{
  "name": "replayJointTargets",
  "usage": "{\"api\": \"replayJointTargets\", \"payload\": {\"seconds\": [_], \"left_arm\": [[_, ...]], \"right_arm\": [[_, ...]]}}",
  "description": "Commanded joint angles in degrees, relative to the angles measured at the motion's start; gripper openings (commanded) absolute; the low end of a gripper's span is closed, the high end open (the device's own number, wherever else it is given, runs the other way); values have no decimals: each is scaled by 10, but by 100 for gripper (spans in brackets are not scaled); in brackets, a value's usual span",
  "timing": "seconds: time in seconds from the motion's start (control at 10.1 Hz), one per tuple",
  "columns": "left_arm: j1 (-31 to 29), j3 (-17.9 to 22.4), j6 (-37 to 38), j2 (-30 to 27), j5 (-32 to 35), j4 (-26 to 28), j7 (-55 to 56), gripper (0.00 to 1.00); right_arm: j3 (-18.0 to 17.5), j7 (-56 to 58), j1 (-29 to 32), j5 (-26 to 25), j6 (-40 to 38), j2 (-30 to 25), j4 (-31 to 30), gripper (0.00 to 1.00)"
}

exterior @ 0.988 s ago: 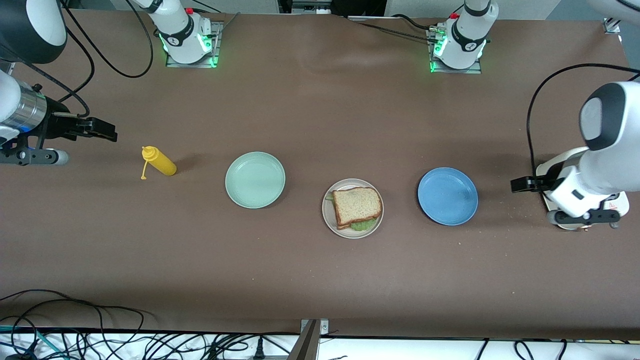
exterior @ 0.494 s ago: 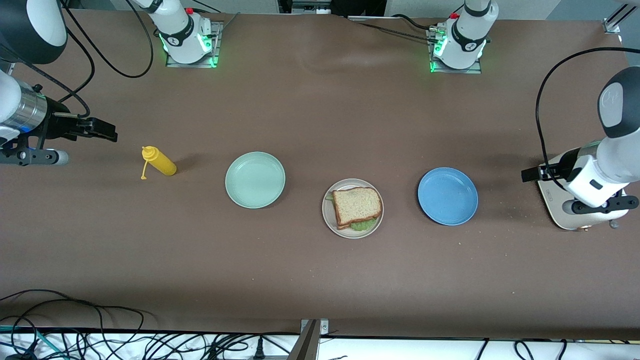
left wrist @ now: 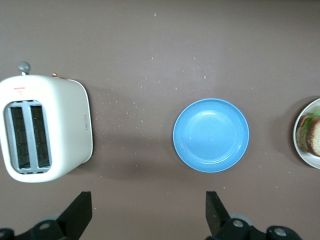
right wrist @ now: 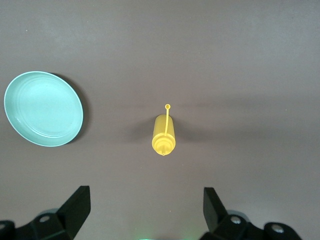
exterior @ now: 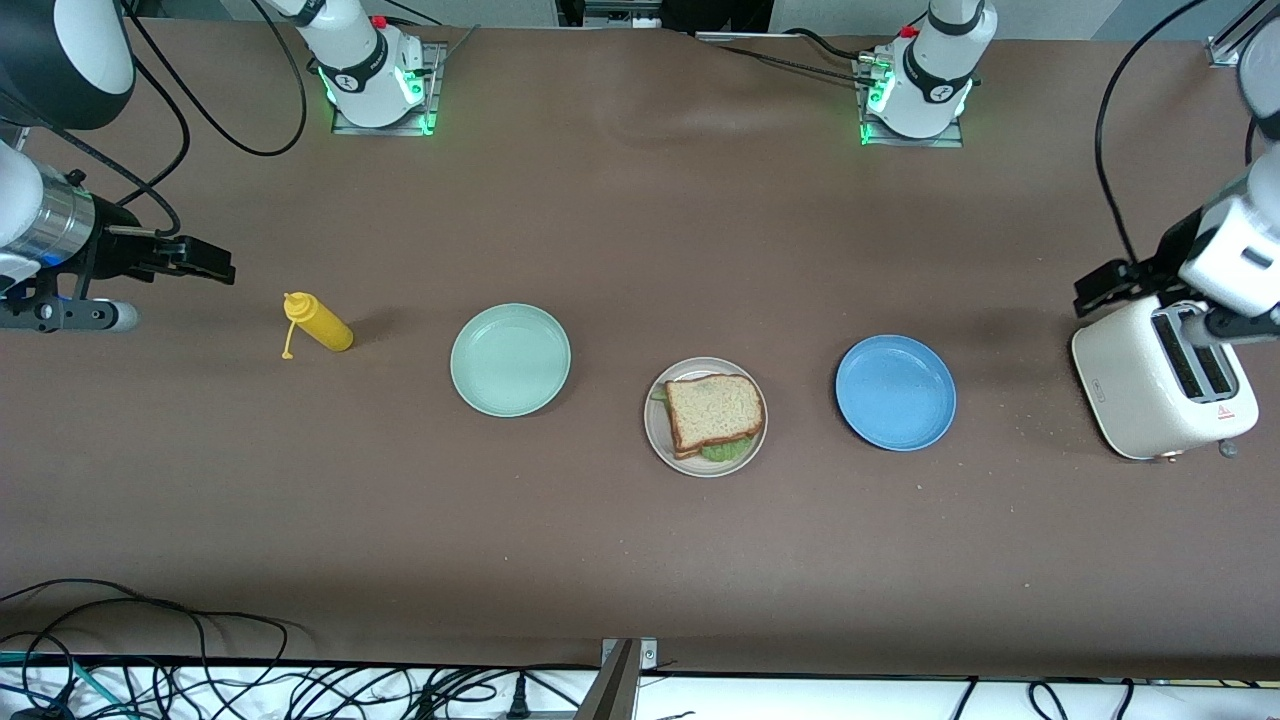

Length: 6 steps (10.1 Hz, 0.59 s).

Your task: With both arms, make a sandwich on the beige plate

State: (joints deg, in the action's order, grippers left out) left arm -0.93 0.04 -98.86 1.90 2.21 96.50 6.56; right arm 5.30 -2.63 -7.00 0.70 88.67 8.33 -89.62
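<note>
Sandwich (exterior: pixel 714 414): I see it assembled on the beige plate, top bread slice squarely over the stack, green lettuce poking out at the edge nearest the front camera.
Beige plate (exterior: pixel 657 437): sits on the brown table (exterior: pixel 640 560) between the mint-green plate and the blue plate, a little nearer the front camera than both.
Blue plate (exterior: pixel 895 392): bare, toward the left arm's end, apart from the toaster.
Mint-green plate (exterior: pixel 510 359): bare, toward the right arm's end.
Mustard bottle (exterior: pixel 318 323): yellow, standing upright near the mint-green plate, cap loop hanging off the tip.
Toaster (exterior: pixel 1160 390): cream, two slots facing up, at the left arm's end.
Left gripper (left wrist: pixel 147 212): I read its fingers as spread wide, nothing between them; it hangs over the table beside the toaster.
Right gripper (right wrist: pixel 145 210): fingers likewise spread wide and holding nothing, up over the table near the mustard bottle.
</note>
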Motion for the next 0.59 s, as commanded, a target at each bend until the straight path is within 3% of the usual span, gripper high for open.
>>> {"api": "replayJointTargets", "payload": {"seconds": [0.0, 0.3, 0.49], "left_arm": [[-11, -4, -15, -31, -13, 28, 0, 100], [-13, -3, -7, -27, -51, 9, 3, 100], [-13, -4, 26, -14, -36, -17, 2, 100]], "right_arm": [[-6, -8, 5, 5, 1, -2, 2, 100], [-6, -7, 5, 5, 1, -2, 2, 100], [-6, -8, 5, 5, 1, -2, 2, 100]]}}
